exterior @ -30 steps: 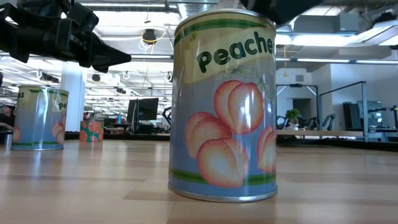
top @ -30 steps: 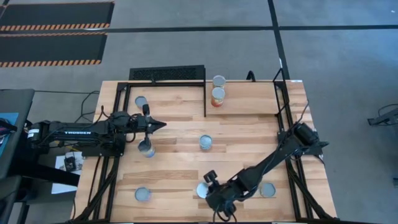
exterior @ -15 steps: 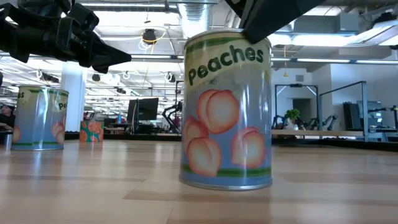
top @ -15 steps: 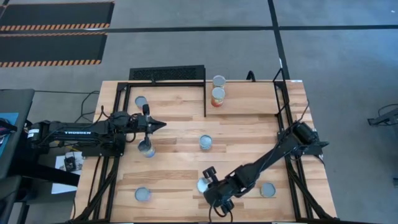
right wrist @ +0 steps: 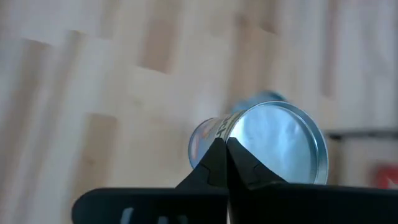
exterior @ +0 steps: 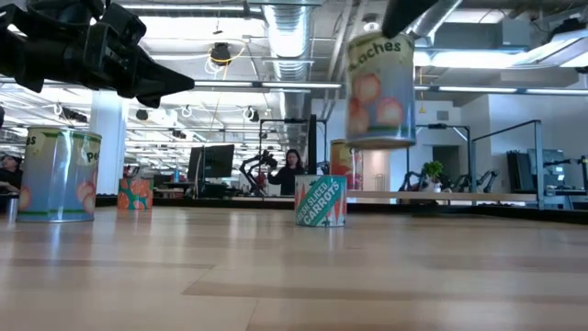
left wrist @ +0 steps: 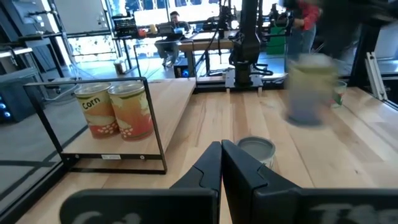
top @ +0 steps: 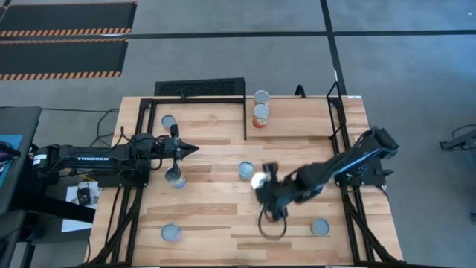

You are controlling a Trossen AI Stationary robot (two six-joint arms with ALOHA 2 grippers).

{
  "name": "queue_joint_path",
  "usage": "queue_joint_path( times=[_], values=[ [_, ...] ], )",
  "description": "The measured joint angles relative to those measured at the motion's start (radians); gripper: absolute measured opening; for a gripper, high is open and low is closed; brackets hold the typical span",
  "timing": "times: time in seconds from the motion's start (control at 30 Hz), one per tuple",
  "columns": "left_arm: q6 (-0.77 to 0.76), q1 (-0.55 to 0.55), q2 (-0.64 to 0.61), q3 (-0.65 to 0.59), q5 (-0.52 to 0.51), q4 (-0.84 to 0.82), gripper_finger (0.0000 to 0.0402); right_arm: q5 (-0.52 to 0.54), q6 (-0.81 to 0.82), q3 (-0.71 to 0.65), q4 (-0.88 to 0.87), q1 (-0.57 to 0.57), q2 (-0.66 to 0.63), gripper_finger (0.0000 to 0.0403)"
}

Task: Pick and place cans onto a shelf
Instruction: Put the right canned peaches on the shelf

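The right gripper (top: 262, 181) clenches a peaches can (exterior: 380, 89), holding it in the air just beside the carrots can (top: 246, 170) at the table's (top: 208, 205) centre. The left gripper (top: 190, 150), fingers pressed together and empty, hovers left of the carrots can. Beyond the carrots can, the shelf (left wrist: 127, 155) holds two cans (left wrist: 114, 110) side by side.

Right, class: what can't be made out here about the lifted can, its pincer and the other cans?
- Peach can: label motion-blurred in the low and left wrist views.
- Right pincer: smeared by motion in the high view; cut off by the top edge in the low view.
- Lower-left can: label unseen; the high view shows only its lid.
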Motion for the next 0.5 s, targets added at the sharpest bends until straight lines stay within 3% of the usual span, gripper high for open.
queue_joint_path(
  times=[0.23,0.33,0.5],
  values=[
    [0.017,0.000,0.000,0.000,-0.006,0.028,0.0001,0.026,0.000,-0.263,0.039,-0.193,-0.227,0.0002],
    [0.022,0.000,0.000,0.000,-0.007,0.038,0.0001,0.025,-0.030,-0.362,0.063,-0.326,-0.314,0.0002],
    [0.023,0.000,0.000,0.001,-0.016,0.053,0.0001,-0.021,-0.142,-0.415,0.115,-0.592,-0.376,0.0001]
  ],
)
